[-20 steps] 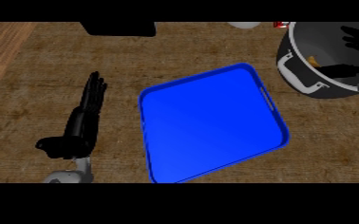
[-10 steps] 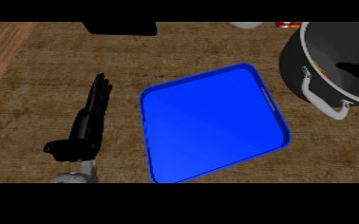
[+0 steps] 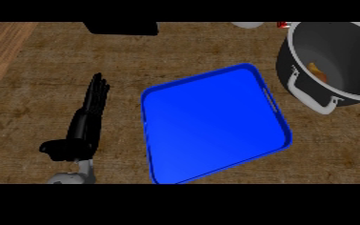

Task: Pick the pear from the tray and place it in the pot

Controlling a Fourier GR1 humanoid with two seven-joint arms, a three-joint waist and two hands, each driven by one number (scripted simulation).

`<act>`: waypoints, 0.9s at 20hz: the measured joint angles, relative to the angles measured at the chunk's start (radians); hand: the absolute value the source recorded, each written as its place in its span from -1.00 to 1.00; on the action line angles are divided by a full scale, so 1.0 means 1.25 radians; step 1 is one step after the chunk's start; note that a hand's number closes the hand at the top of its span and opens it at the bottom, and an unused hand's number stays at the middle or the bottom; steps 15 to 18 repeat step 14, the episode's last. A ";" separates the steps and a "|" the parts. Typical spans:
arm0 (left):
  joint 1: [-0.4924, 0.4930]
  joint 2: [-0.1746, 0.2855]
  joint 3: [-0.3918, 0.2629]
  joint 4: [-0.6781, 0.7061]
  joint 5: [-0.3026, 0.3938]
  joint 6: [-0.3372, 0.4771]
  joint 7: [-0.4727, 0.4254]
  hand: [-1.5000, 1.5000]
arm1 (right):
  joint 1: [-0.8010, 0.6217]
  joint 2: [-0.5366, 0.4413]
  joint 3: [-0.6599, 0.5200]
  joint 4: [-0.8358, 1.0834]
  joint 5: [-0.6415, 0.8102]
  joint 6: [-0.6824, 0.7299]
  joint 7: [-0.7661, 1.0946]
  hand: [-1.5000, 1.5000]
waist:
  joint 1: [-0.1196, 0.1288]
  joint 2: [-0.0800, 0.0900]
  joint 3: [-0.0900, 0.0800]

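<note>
Change since the earlier pictures?

— The right hand was seen over the pot [image 3: 330, 43] a second ago; it is no longer seen at all. More of the pot's inside is shown than before, and its white handle [image 3: 314, 97] is now fully in view.

Pear: where is it found?

— A small orange-yellow shape, taken to be the pear [image 3: 318, 72], is seen inside the pot, low against the inner wall. The tray [image 3: 211, 124] is blue and lies just left of the pot, apart from it.

And the left hand?

— The left hand [image 3: 83, 126] is held on its edge, left of the tray, fingers straight and together, nothing held. It has hardly shifted.

Writing or labels?

— A red thing [image 3: 283, 25] and a white thing [image 3: 246, 25] are cut off at the top edge, and a black thing [image 3: 121, 27] further left; any lettering there is too small to be read.
</note>
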 measured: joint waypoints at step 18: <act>0.013 -0.002 -0.006 -0.012 -0.002 -0.005 -0.001 0.00 | 0.074 -0.080 -0.066 0.031 -0.071 0.025 -0.043 -1.00 | 0.004 0.001 0.002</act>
